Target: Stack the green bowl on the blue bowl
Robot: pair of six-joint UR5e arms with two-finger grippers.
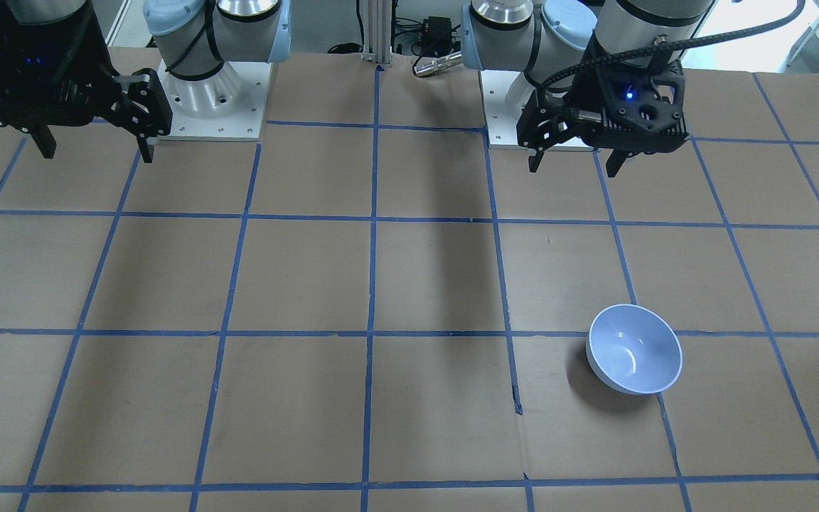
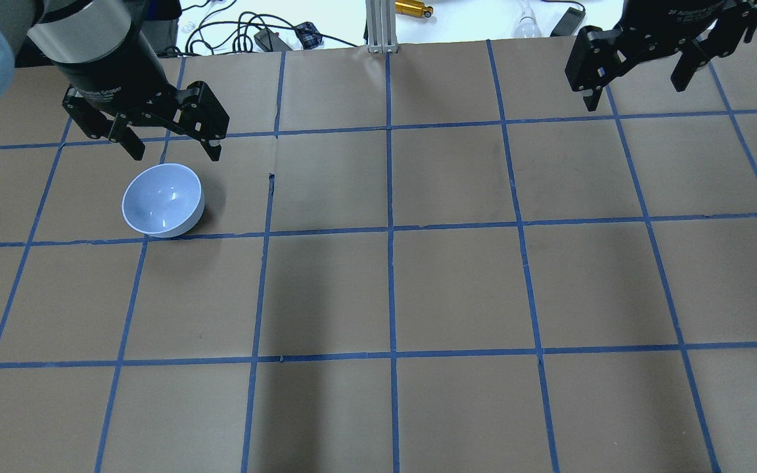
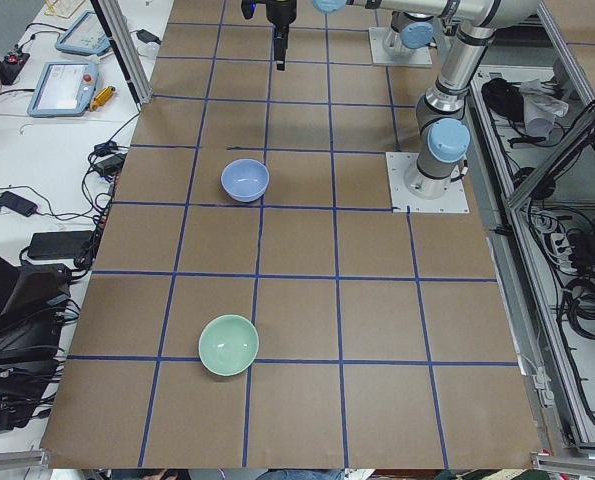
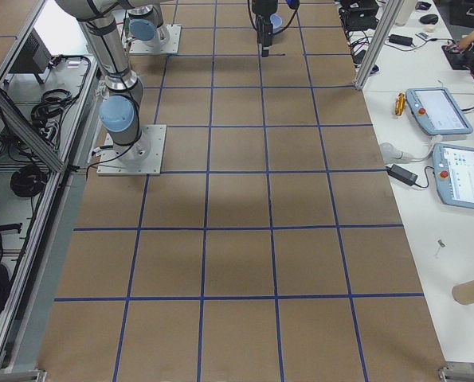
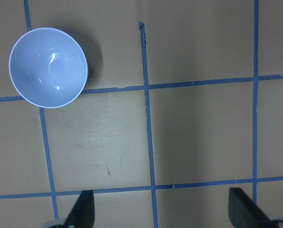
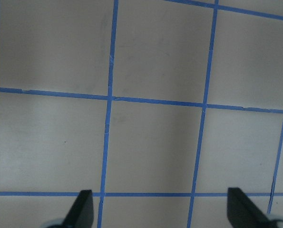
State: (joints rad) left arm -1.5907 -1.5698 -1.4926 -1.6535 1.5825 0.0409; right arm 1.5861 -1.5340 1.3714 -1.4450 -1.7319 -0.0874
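The blue bowl [image 1: 635, 348] stands upright and empty on the brown table, also in the overhead view [image 2: 163, 200], the exterior left view [image 3: 245, 180] and the left wrist view [image 5: 48, 67]. The green bowl [image 3: 228, 344] shows only in the exterior left view. It stands upright near the table's left end, about two grid squares from the blue bowl. My left gripper [image 2: 175, 154] [image 1: 573, 153] hangs open and empty above the table, on my side of the blue bowl. Its fingertips [image 5: 84, 209] are wide apart. My right gripper [image 2: 635, 95] [image 1: 97, 153] is open and empty, high at the far right.
Blue tape lines [image 2: 388, 230] divide the table into squares. The arms' white base plates [image 1: 214, 99] sit at the robot's edge. An aluminium post [image 2: 378, 26] and cables [image 2: 273, 36] lie past the far edge. Tablets [image 4: 440, 111] lie on the side bench.
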